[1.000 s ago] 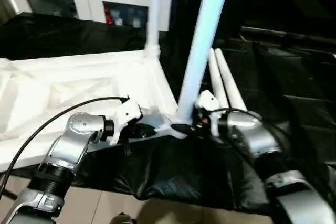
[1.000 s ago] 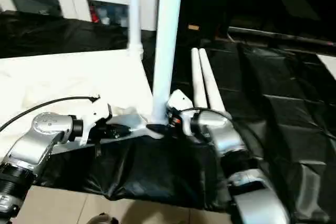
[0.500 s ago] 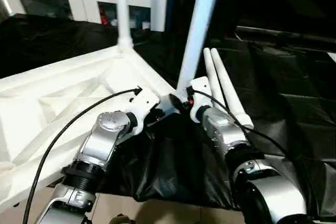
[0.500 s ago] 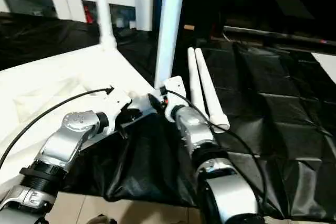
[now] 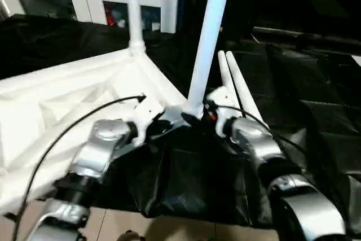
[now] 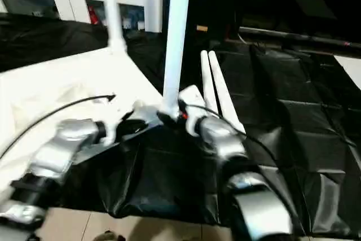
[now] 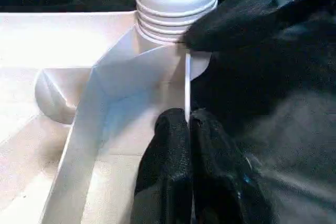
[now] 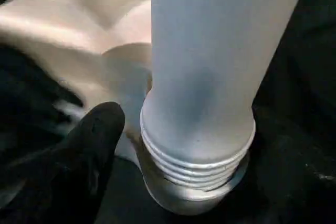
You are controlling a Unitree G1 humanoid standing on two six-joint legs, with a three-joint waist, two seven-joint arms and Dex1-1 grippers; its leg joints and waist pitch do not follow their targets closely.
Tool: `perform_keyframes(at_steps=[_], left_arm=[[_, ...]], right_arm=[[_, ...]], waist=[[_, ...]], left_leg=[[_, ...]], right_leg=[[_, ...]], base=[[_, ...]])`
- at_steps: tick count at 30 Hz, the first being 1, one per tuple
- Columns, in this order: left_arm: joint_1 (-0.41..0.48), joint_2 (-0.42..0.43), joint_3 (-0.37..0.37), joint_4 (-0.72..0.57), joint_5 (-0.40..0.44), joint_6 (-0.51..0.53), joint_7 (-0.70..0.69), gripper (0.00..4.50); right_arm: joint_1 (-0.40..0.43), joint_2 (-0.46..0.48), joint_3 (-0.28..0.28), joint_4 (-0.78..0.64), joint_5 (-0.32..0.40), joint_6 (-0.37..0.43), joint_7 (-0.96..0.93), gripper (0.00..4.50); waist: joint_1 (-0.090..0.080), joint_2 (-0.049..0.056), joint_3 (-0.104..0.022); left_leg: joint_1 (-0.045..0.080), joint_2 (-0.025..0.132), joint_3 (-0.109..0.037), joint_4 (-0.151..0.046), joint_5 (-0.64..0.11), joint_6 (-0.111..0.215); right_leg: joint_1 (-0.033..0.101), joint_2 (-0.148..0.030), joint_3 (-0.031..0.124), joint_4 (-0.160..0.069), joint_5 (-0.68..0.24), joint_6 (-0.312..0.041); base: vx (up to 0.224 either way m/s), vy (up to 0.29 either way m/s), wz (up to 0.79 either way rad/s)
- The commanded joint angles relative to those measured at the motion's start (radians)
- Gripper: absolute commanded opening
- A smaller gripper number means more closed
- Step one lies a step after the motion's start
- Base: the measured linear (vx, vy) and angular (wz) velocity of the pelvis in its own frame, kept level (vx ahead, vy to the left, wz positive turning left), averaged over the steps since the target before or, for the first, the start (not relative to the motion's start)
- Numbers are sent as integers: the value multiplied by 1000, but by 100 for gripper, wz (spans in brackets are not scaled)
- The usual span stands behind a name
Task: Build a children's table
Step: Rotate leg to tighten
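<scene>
No readable text, labels, brands, numbers or signs on any surface in view.

smooth matt white plastic table (image 5: 84, 100), crinkled glossy black sheeting (image 5: 316, 111), silver metal forearms (image 5: 256, 139)

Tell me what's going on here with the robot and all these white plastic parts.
The robot is assembling a white plastic children's table, whose ribbed rectangular top lies upside down on black sheeting. Its left gripper is shut on the thin rim of the top near a corner. The right gripper is at the base of a white tubular leg standing in that corner socket. Another leg stands at the far corner, and two more legs lie alongside.
</scene>
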Motion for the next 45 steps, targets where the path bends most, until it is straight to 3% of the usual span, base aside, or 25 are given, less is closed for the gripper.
perform_keyframes(at_steps=[1,8,9,22,26,28,30,31,35,38,39,41,42,43,45], left_arm=[[-12,-16,-46,-32,-46,-60,-65,0],[-17,50,-51,-9,-55,-90,-162,0],[-18,56,-51,-8,-57,-91,-173,0],[-10,93,-50,-3,-79,-95,-230,0],[-17,47,-29,7,-58,-67,-125,0],[-24,23,-21,12,-48,-48,-71,0],[-50,-41,-4,35,-9,-10,88,0],[-54,-52,-2,39,-2,-5,114,0],[-81,-127,22,53,22,62,267,0],[-99,-187,30,67,32,85,347,0],[-104,-199,29,74,36,79,358,0],[-115,-220,22,93,43,61,373,0],[-119,-223,14,102,48,43,370,0],[-121,-224,8,106,51,32,364,0],[-121,-225,-2,108,44,12,348,0]], right_arm=[[10,21,84,-49,2,7,139,386],[35,-30,118,-114,-6,35,254,386],[36,-33,122,-119,-5,38,264,363],[71,-26,166,-180,-9,80,313,273],[62,23,141,-133,-34,62,151,269],[52,53,126,-101,-47,71,54,269],[7,128,80,-2,-67,105,-216,268],[-1,140,72,14,-70,113,-262,267],[-40,199,42,85,-67,142,-434,267],[-70,240,6,132,-57,125,-550,267],[-78,248,-7,145,-47,120,-553,323],[-97,262,-27,171,-34,113,-562,337],[-104,266,-32,179,-30,111,-557,343],[-108,267,-33,181,-29,109,-553,355],[-116,264,-24,189,-46,75,-584,375]], waist=[[4,5,-70],[18,6,-69],[21,6,-71],[21,2,-71],[17,3,-67],[12,2,-63],[6,1,-63],[-2,1,-59],[-6,0,-61],[-5,-2,-65],[-3,-2,-68],[-2,-4,-70],[-2,1,-71],[-2,-2,-73],[-2,0,-76]], left_leg=[[13,51,-18,-69,-238,42],[17,53,-18,-71,-242,32],[16,52,-17,-70,-236,31],[16,53,-17,-71,-230,23],[20,52,-19,-75,-258,6],[24,52,-23,-78,-304,-18],[25,52,-27,-79,-329,-28],[30,50,-30,-81,-353,-43],[36,48,-30,-76,-387,-39],[32,47,-29,-77,-368,-34],[31,48,-28,-77,-357,-31],[24,48,-26,-78,-330,-21],[23,47,-23,-77,-317,-18],[15,45,-24,-77,-295,-14],[15,46,-21,-76,-270,-9]], right_leg=[[46,-98,59,-91,-289,-179],[42,-99,60,-91,-310,-182],[44,-98,59,-90,-303,-182],[44,-99,59,-87,-289,-187],[38,-100,59,-93,-344,-176],[34,-102,58,-100,-423,-157],[33,-105,57,-106,-476,-142],[27,-103,54,-111,-519,-132],[21,-107,54,-123,-559,-103],[23,-104,55,-117,-507,-102],[25,-103,56,-114,-465,-107],[30,-101,58,-106,-404,-118],[29,-99,60,-103,-367,-126],[38,-100,59,-99,-338,-129],[37,-99,60,-94,-286,-141]], base=[[0,0,0],[0,0,0],[0,0,0],[0,0,0],[0,0,0],[0,0,0],[0,0,0],[0,0,0],[0,0,0],[0,0,0],[0,0,0],[0,0,0],[0,0,0],[0,0,0],[0,0,0]])
